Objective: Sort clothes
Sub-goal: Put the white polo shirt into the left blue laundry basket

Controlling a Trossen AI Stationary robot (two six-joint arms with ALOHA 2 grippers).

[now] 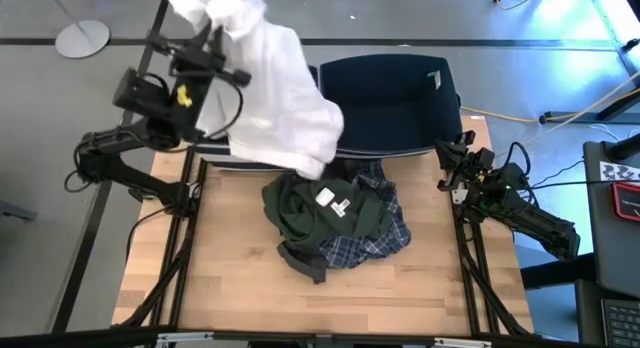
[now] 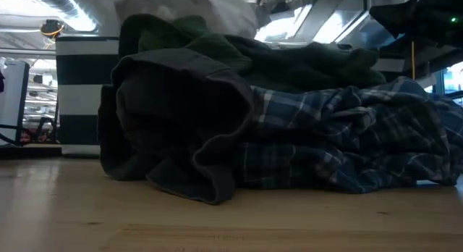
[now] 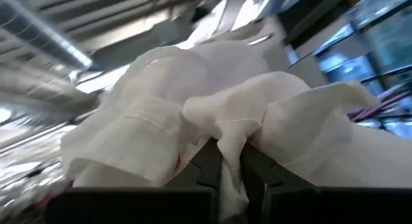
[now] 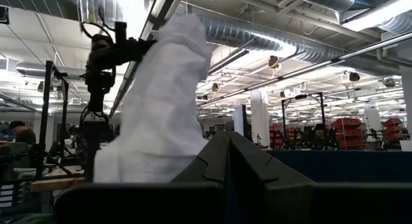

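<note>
My left gripper (image 1: 212, 30) is raised high over the table's far left and is shut on the white garment (image 1: 270, 88), which hangs down from it toward the pile. The dark green garment with a white label (image 1: 325, 203) lies on top of the blue-white plaid shirt (image 1: 375, 243) and the dark grey garment (image 1: 300, 260) in a heap at the table's middle. My right gripper (image 1: 447, 158) waits shut at the table's right edge, touching nothing. My left gripper pinches a bunched fold of the white garment (image 3: 230, 143) between its two fingers, several layers gathered together. The garment is lifted and hangs below the gripper, slack; its lower end (image 1: 305, 163) reaches down near the pile's far side.
A navy bin (image 1: 390, 98) stands at the table's far edge behind the pile; a second striped bin (image 2: 79, 93) shows at the far left, mostly hidden under the hanging white garment. Bare wood lies along the table's near edge (image 1: 300, 308).
</note>
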